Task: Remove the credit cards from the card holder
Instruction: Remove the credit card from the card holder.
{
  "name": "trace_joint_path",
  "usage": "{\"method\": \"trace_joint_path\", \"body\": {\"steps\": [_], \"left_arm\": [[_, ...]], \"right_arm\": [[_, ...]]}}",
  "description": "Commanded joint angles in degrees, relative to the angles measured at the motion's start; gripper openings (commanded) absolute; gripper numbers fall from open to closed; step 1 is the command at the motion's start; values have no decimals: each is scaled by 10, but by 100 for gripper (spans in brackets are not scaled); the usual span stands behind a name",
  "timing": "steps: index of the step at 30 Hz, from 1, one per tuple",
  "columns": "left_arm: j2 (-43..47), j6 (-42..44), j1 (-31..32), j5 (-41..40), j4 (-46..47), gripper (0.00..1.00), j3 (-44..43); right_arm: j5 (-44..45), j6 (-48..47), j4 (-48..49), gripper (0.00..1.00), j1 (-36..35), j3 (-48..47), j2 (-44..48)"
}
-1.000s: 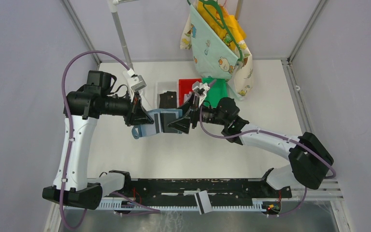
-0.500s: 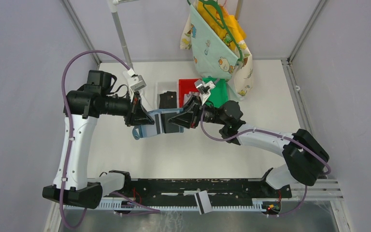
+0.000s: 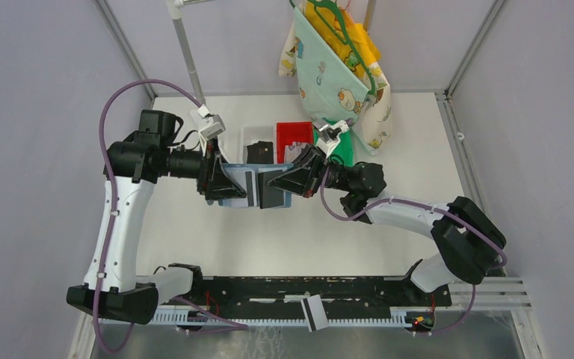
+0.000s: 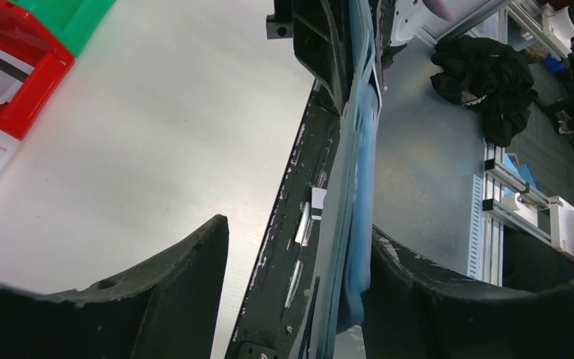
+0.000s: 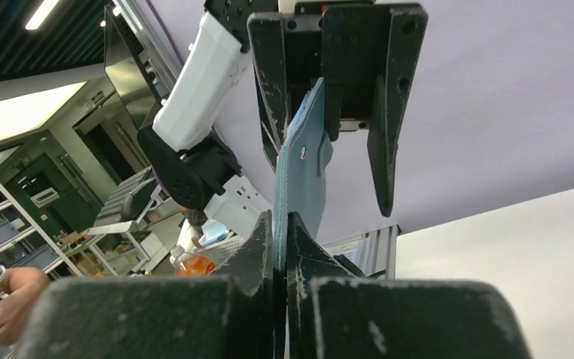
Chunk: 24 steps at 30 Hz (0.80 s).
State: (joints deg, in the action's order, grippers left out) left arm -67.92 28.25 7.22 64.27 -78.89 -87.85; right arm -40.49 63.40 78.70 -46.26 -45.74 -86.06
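Card holder (image 5: 299, 176) is in the air above the tabletop (image 3: 269, 239), mid-workspace, stretched between the two arms.

Right gripper (image 5: 280, 224): fingers pressed together on the holder's near edge, a firm pinch by the look of it.

Left gripper (image 4: 299, 228): fingers spread. The holder runs edge-on along one finger, touching or nearly so; the other finger stands well apart. No clamp on that side, so the right arm alone carries the weight.

From above, the holder lies opened out, its inner face turned up. A pale credit card (image 3: 248, 188) with a dark stripe sits on that face, seemingly in its pocket. How many more cards are inside I cannot tell.

Red tray (image 3: 294, 129) is at the far side of the tabletop, just behind the grippers. The left wrist view shows pale flat pieces in it, possibly cards already removed; too little of them shows to be sure.

Judgement: extraction is under way, not finished. At least one card is left to draw out. The free left fingers look placed to grip the holder itself, so the right can let go.
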Motion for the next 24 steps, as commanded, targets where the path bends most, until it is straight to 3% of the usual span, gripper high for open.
{"method": "trace_joint_path", "body": {"steps": [1, 12, 14, 17, 20, 21, 24], "left_arm": [[32, -31, 1, 40, 52, 64, 18], [41, 5, 1, 105, 13, 36, 7], [39, 3, 1, 110, 15, 21, 4], [35, -17, 1, 96, 29, 5, 1], [34, -21, 1, 77, 31, 2, -2], [35, -23, 1, 70, 34, 2, -1], [45, -61, 1, 25, 78, 2, 10]], "right_arm": [[16, 31, 83, 0, 6, 4, 28], [34, -17, 46, 1, 7, 27, 49], [36, -30, 23, 21, 7, 29, 55], [37, -54, -18, 40, 16, 30, 69], [48, -85, -87, 57, 42, 33, 96], [54, -97, -114, 68, 52, 34, 113], [85, -165, -221, 77, 82, 31, 170]]}}
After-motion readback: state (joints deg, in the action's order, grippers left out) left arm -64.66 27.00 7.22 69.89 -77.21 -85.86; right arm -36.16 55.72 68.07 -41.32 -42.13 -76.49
